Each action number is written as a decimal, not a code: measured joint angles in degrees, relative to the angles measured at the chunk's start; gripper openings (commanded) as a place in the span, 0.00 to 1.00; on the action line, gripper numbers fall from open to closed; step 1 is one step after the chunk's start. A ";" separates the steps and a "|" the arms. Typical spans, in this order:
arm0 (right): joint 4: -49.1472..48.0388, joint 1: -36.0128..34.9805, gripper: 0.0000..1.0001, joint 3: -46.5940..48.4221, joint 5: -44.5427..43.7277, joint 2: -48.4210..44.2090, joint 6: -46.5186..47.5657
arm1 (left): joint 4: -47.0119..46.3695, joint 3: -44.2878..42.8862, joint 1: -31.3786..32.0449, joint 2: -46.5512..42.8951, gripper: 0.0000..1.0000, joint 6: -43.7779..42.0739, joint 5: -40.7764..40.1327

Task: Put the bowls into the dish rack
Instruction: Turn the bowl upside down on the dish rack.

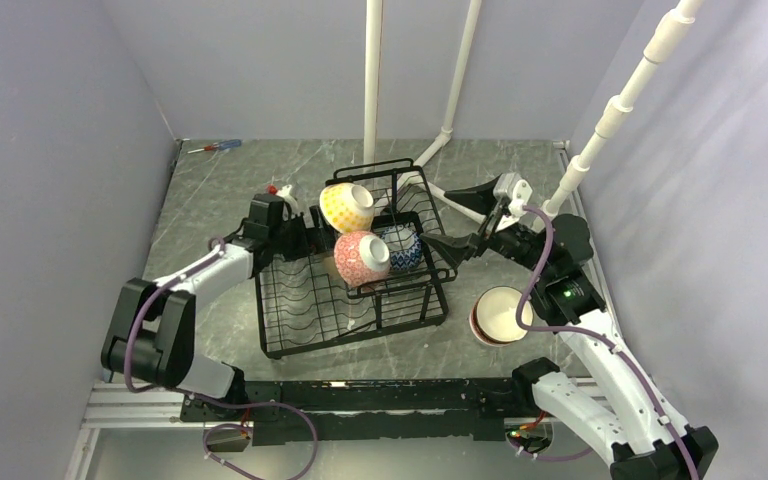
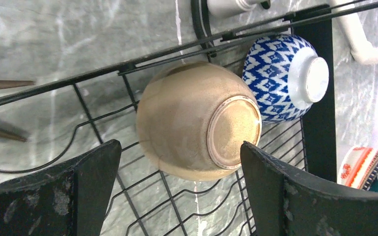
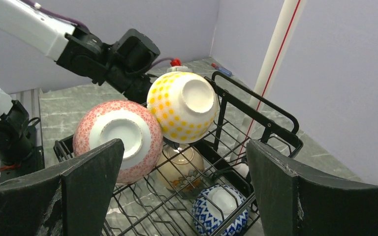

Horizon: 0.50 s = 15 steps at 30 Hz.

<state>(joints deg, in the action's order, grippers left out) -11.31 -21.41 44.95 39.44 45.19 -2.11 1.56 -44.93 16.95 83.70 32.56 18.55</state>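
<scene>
Partly hidden: tan bowl (image 3: 181, 169) beneath yellow dotted bowl (image 3: 182, 105).

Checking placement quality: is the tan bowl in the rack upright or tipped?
Tipped. The tan bowl lies on its side on the rack wires, its foot facing the left wrist camera.

Bowls (image 1: 362, 257) rest in the dish rack (image 1: 305, 312), another bowl (image 1: 500, 315) right of it.

A robotics lab cell: plain lilac walls (image 1: 50, 150) box in a marbled table (image 1: 215, 185) with white pipe poles (image 1: 372, 80).
</scene>
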 measured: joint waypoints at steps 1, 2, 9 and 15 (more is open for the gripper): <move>-0.02 0.00 1.00 0.00 -0.02 0.09 -0.09 | 0.72 0.00 0.00 -1.03 0.95 -0.50 -1.03; -0.07 0.00 1.00 0.00 -0.11 0.13 -0.44 | 1.42 0.00 0.00 -2.08 0.95 -0.96 -2.08; -0.39 0.00 1.00 -0.11 -2.60 -0.13 -2.64 | 6.38 0.15 0.00 -12.33 0.95 -4.96 -7.30; 0.20 0.00 1.00 -1.29 -4.09 -2.16 -3.08 | 10.45 0.72 0.00 -26.08 0.95 -7.58 -11.98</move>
<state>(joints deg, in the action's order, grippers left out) -11.11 -21.41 43.66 35.35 43.03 -5.19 12.01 -44.21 16.95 57.63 24.97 6.57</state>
